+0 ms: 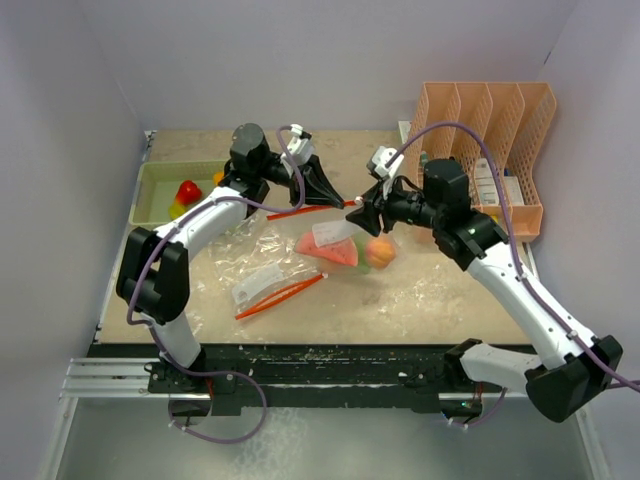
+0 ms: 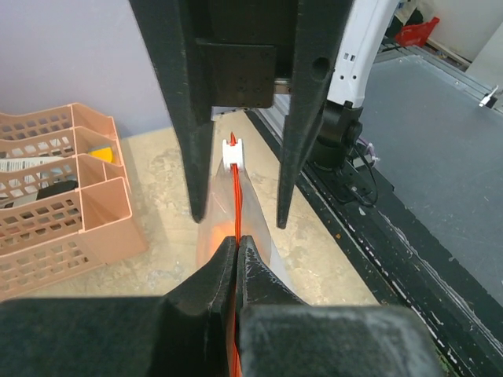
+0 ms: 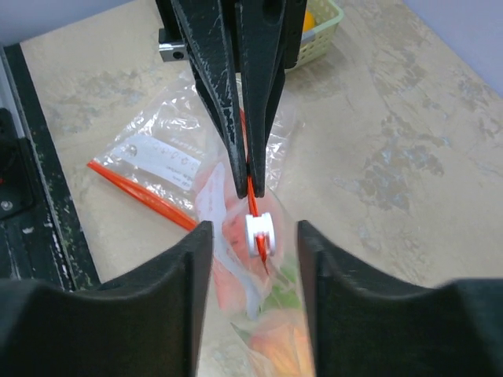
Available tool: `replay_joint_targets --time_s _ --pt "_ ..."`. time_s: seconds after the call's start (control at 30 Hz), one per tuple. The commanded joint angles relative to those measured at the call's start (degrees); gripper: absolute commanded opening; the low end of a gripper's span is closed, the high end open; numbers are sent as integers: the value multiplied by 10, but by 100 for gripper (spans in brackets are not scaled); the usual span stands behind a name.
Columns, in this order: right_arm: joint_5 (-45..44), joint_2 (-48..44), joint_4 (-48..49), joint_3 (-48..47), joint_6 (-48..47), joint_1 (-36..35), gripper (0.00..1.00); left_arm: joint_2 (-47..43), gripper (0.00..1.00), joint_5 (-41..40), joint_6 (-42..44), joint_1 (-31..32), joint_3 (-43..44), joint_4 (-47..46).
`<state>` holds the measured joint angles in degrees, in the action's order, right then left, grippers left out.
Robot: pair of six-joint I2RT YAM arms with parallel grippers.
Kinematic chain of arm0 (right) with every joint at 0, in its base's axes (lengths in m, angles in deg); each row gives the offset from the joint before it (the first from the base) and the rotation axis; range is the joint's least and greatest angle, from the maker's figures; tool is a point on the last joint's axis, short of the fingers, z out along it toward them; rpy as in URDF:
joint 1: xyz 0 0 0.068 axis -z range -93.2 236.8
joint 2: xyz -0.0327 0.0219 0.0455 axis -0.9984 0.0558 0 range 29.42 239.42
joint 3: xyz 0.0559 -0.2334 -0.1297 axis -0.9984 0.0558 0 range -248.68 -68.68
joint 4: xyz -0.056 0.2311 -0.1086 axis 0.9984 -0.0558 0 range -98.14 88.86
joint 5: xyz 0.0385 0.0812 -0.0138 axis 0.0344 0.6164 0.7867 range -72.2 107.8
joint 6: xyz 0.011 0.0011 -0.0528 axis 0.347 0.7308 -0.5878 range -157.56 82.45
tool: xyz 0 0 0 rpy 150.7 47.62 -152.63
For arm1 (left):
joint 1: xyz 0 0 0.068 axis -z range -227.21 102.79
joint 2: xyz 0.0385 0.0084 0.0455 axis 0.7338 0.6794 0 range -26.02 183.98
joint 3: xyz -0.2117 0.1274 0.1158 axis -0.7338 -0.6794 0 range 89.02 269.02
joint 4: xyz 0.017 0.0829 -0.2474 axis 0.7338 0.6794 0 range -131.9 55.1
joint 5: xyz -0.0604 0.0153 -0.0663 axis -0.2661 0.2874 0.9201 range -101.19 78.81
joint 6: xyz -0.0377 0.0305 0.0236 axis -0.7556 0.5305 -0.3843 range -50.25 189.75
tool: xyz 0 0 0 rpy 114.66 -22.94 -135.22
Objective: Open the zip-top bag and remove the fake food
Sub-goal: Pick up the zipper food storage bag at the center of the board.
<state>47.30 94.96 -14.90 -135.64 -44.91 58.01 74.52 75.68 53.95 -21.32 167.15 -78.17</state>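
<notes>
The clear zip-top bag (image 1: 345, 245) hangs between my two grippers, its lower part resting on the table. My left gripper (image 2: 236, 253) is shut on the bag's orange zip strip (image 2: 235, 196). The white slider (image 3: 259, 233) sits on that strip just beyond the left fingertips. My right gripper (image 3: 253, 232) is open, one finger on each side of the slider without touching it. Fake food shows through the plastic: a red-and-green watermelon slice (image 1: 331, 249) and a peach (image 1: 379, 252). In the top view the left gripper (image 1: 338, 198) and right gripper (image 1: 360, 210) meet tip to tip.
A second, flat zip bag (image 1: 262, 282) with an orange strip lies in front of the left arm. A green tray (image 1: 150, 190) at the back left holds a red pepper (image 1: 187, 190) and yellow pieces. A peach-coloured divided organiser (image 1: 490, 140) stands at the back right.
</notes>
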Motion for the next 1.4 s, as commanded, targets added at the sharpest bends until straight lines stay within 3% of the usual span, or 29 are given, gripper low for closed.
replay_joint_targets --time_s 0.0,0.07,0.13,0.2,0.3,0.37,0.47,0.57,0.73,0.83,0.87,0.93,1.0,1.07,1.17,1.37 --pt "4 10 38 -13 7 1 38 -10 0 -4 -1 -4 20 -21" --pt "2 11 35 -8 2 1 21 -11 0 -5 -1 -7 21 -21" --pt "8 0 36 7 4 1 10 -14 0 -7 -1 -12 20 -21" --pt "25 -17 46 29 22 1 9 -18 0 -13 -1 -17 19 -20" --pt "28 -48 90 60 45 2 26 -23 0 -21 -1 -21 18 -20" --pt "30 -60 103 70 53 2 29 -25 0 -26 -1 -22 17 -19" --pt "29 -59 94 72 52 2 20 -27 0 -36 -2 -23 16 -19" --pt "20 -62 88 73 50 2 0 -29 0 -38 -4 -24 15 -20" --pt "25 -63 110 73 67 2 0 -38 0 -35 -6 -24 5 -24" --pt "34 -44 117 69 69 2 29 -44 0 -38 -4 -23 -2 -23" --pt "35 -37 124 68 70 2 35 -47 0 -39 -2 -24 -4 -20" --pt "36 -22 136 67 72 2 42 -50 0 -41 6 -24 -5 -11" --pt "35 -13 141 66 77 2 42 -54 0 -42 14 -24 -8 -3" --pt "38 -10 137 65 80 2 34 -58 0 -42 25 -24 -8 10" --pt "22 -20 135 68 83 2 3 -60 0 -43 40 -25 -6 29" --pt "23 -55 154 88 97 2 0 -61 0 -44 41 -25 -17 23"
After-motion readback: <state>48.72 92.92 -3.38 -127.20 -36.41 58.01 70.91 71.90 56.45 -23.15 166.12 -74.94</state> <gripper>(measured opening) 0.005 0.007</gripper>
